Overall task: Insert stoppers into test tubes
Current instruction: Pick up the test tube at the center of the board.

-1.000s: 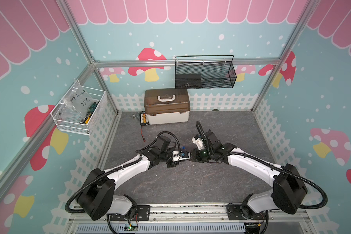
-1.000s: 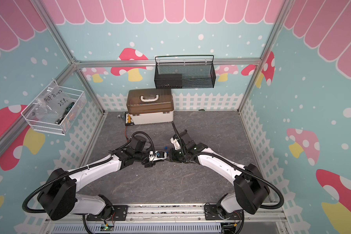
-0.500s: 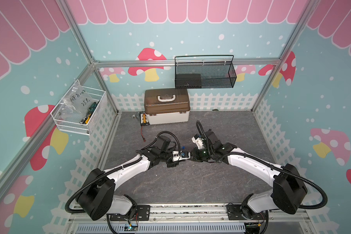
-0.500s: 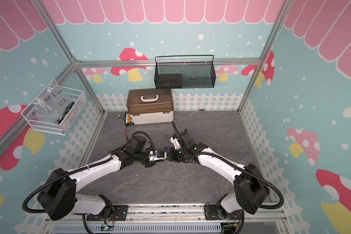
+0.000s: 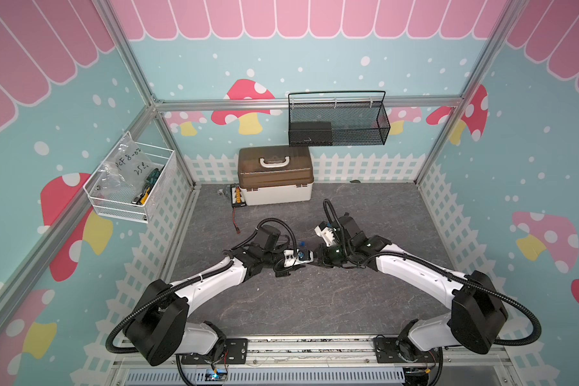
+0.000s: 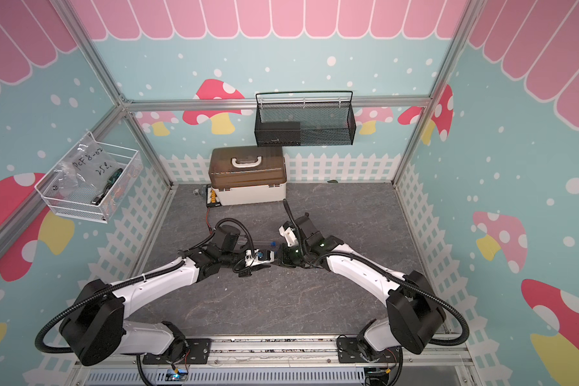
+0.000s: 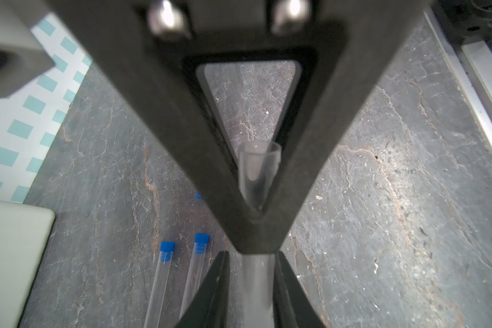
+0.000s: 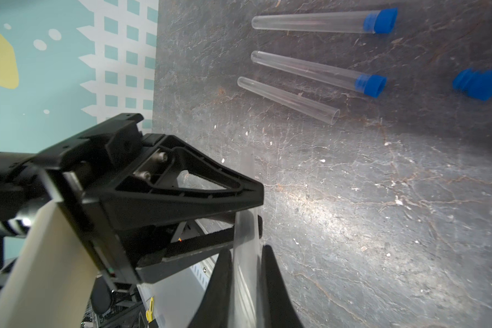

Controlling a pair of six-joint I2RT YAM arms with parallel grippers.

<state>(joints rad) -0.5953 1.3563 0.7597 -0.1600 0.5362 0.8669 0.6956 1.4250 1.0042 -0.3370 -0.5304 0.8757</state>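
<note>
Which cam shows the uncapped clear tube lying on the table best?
Right wrist: the uncapped clear tube lies on the grey table in full, open mouth visible. Left wrist: not in sight. Top views: too small to make out.

On the table a case stands at the back; a mesh basket hangs on the rear wall above it, a wire basket on the left wall; mid-table the left end effector and right end effector meet tip to tip, a test tube passing through both; just behind them three test tubes lie side by side, two with stoppers in their mouths; loose stoppers lie near those ends.
</note>
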